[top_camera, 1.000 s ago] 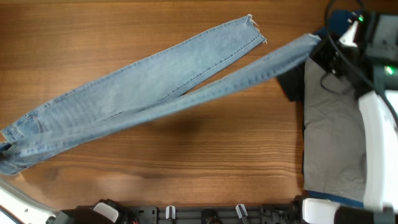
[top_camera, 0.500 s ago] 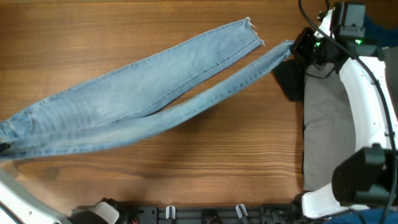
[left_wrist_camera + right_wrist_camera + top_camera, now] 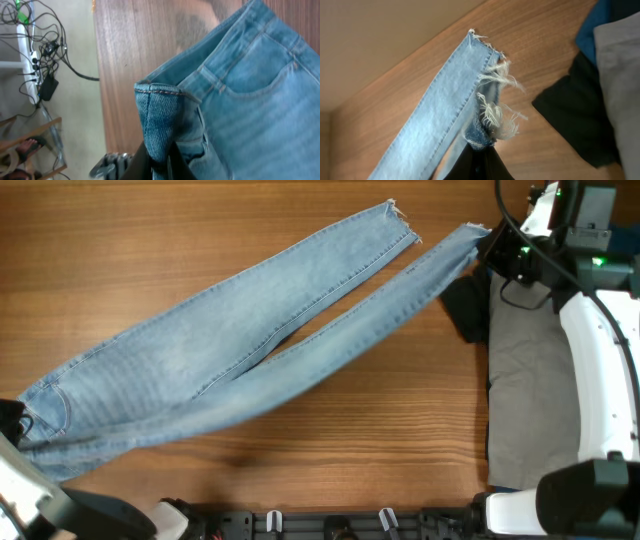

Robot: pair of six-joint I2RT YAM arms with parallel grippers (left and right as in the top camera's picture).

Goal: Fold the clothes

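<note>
Overhead, the jeans (image 3: 230,360) lie stretched diagonally across the counter (image 3: 350,440), waistband near-left, hems far-right. Left wrist: my left gripper (image 3: 167,162) is clamped on a fold of the waistband. Right wrist: the right gripper (image 3: 479,157) pinches one frayed hem, and I'd carry that hem toward the other hem low and taut.

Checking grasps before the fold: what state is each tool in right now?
Left tool: shut on the jeans, at the waistband.
Right tool: shut on the jeans, at a frayed hem.
</note>
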